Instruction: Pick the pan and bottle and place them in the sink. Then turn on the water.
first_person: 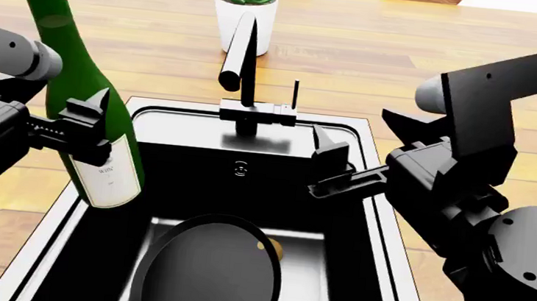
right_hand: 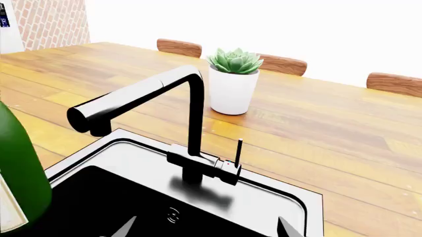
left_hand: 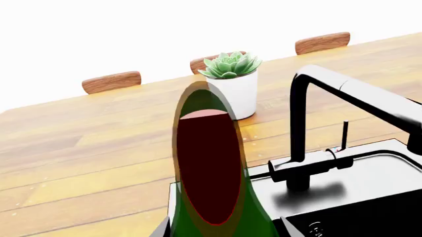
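My left gripper (first_person: 90, 133) is shut on the lower body of the dark green wine bottle (first_person: 68, 79), which tilts cork-up over the left rim of the sink (first_person: 369, 176). In the left wrist view the bottle (left_hand: 209, 173) fills the space between the fingers (left_hand: 163, 230). The black pan (first_person: 206, 272) lies inside the basin with a small brown ball (first_person: 275, 249) at its edge. Open and empty, my right gripper (first_person: 331, 164) hovers over the sink's right side, facing the black faucet (first_person: 247, 67), whose thin lever (right_hand: 237, 149) stands upright. No water runs.
A white pot with a succulent (first_person: 246, 9) stands behind the faucet on the wooden counter (first_person: 436, 56). Brown chair backs (left_hand: 112, 81) line the counter's far edge. A brick wall (right_hand: 49, 22) shows in the right wrist view.
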### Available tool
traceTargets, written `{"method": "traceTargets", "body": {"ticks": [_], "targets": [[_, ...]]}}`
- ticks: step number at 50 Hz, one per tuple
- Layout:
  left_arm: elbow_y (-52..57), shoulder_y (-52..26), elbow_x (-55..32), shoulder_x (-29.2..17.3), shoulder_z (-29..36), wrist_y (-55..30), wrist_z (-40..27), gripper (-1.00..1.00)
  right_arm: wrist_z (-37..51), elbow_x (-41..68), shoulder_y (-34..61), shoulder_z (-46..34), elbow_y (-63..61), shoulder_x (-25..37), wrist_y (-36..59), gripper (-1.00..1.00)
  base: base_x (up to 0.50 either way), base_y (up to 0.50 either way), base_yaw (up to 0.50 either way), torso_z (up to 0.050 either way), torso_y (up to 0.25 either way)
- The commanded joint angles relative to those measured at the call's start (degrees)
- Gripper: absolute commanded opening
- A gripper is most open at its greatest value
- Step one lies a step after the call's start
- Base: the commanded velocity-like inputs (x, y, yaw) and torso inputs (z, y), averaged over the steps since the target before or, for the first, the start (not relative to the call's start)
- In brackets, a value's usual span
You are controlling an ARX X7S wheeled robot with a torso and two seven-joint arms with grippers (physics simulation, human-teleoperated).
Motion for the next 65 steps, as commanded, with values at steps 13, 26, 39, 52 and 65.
{"method": "traceTargets", "body": {"ticks": [13,26,39,52,65], "targets": [[-0.4,0.1,1.2,1.4,-0.1,1.0,-0.7,-1.00,1.3,-0.8,0.4,1.6,-0.9,1.4,-1.8,1.00,0.00,0.00,0.00,0.000,0.001],[-1.3,1.0,2.7,4.6,0.5,1.5,-0.6,-1.00,1.5,-1.1,0.6,1.6,-1.2,1.7,-2.3,1.00,0.00,0.00,0.00,0.001,0.001],[-4.3,2.0,4.3,7.8,1.4,1.7,0.2,-1.00,0.7,-2.5,-0.5,1.8,-1.6,2.0,-2.9,1.00,0.00,0.00,0.00,0.000,0.000],[0.8,4.0,3.9,3.7,1.0,3.6,-0.4,-1.00,0.3,-3.2,-0.2,1.6,-1.4,1.9,-3.2,1.00,0.00,0.00,0.00,0.000,0.001],[2.9,6.1,4.5,1.2,1.2,5.3,-0.2,-1.00,-0.2,-4.1,0.3,0.9,-0.9,1.5,-3.3,1.00,0.00,0.00,0.00,0.001,0.001]]}}
